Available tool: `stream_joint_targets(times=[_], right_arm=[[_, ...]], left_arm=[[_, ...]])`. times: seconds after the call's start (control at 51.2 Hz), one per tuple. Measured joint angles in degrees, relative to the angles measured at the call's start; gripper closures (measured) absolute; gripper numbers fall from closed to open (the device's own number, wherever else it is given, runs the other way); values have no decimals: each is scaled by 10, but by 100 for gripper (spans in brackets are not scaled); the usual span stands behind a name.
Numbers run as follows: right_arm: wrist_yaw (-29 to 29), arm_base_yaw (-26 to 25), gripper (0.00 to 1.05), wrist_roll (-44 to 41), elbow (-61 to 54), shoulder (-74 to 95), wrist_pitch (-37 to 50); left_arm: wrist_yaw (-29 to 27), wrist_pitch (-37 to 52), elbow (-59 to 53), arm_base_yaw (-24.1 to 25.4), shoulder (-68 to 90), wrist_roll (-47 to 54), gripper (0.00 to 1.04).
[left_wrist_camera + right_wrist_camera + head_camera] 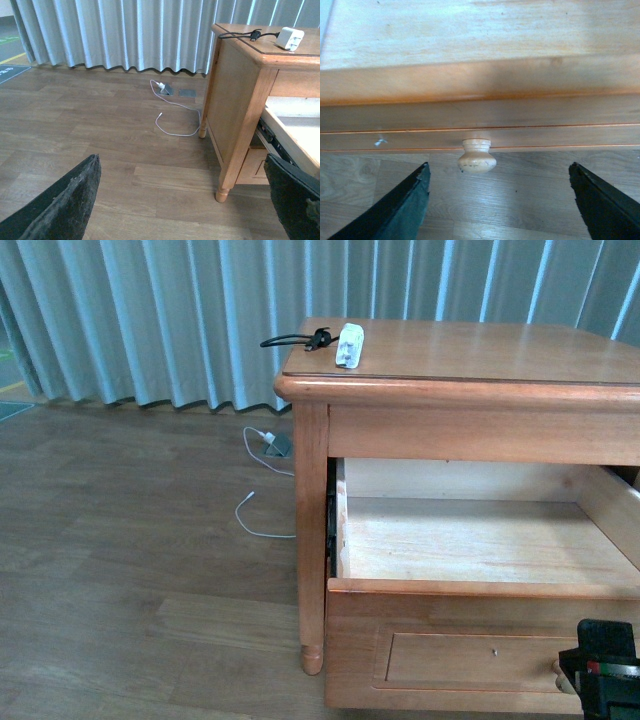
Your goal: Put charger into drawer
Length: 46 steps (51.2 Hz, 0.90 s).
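Observation:
The charger point(349, 345), a small white block with a black looped cable point(295, 339), lies on the cabinet top near its left front corner. It also shows in the left wrist view point(290, 38). The drawer point(480, 588) stands pulled out, its pale wood inside bare. My right gripper point(605, 675) is open just in front of the drawer's front panel, with the round knob point(476, 156) a little ahead of its fingers point(405, 205). My left gripper point(185, 200) is open and empty above the floor, left of the cabinet. It is out of the front view.
A white cable point(262, 485) with a plug lies on the wooden floor left of the cabinet, also in the left wrist view point(175, 117). Grey curtains point(150, 310) hang behind. The cabinet's front left leg point(222, 192) stands near my left gripper.

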Motion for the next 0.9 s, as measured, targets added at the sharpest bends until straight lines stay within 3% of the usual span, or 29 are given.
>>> stream_joint_targets(times=[0.078,0.176,0.43,0.899], right_arm=[[-14,-5,6,5,0,-49,-33],[-26,-26,8,4,0,-135,-83],[-34,-93,8,-34,0,-271,-110],[-154,-208,8,-56,-71,-572,-245]], left_arm=[[0,0,0,0,0,0,6],[0,0,0,0,0,0,6],[0,0,0,0,0,0,6],[0,0,0,0,0,0,6]])
